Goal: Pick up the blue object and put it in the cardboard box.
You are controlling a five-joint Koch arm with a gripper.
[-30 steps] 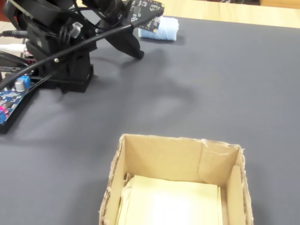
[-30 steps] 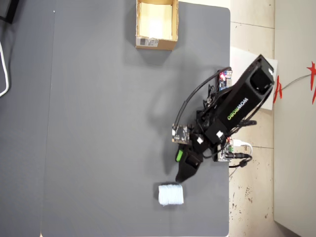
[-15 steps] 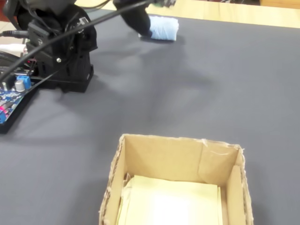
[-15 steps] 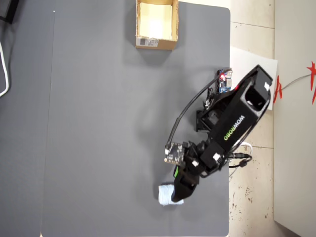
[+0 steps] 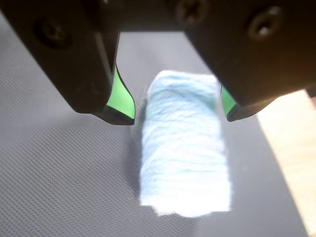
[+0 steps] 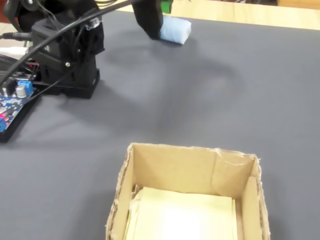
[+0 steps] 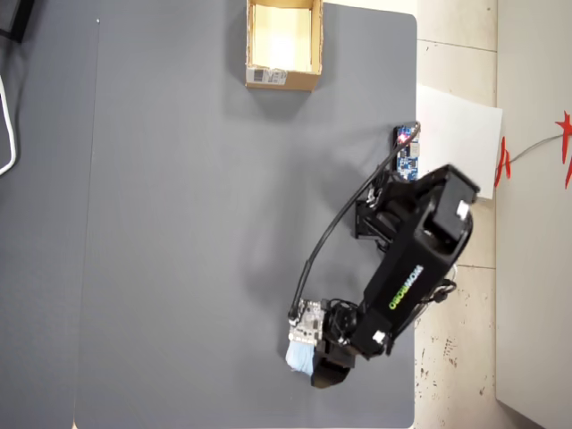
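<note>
The blue object is a pale blue fuzzy roll lying on the dark grey mat. My gripper is open, with a green-padded finger on either side of the roll's far end. The left pad stands clear of the roll and the right pad is close against its edge. In the fixed view the roll lies at the back beside the gripper. From overhead the roll is at the mat's lower edge, far from the cardboard box at the top. The open-topped box is nearest the fixed camera.
The arm's base stands at the left of the fixed view, with a blue circuit board and cables beside it. Bare wooden table shows past the mat's edge close to the roll. White paper lies off the mat.
</note>
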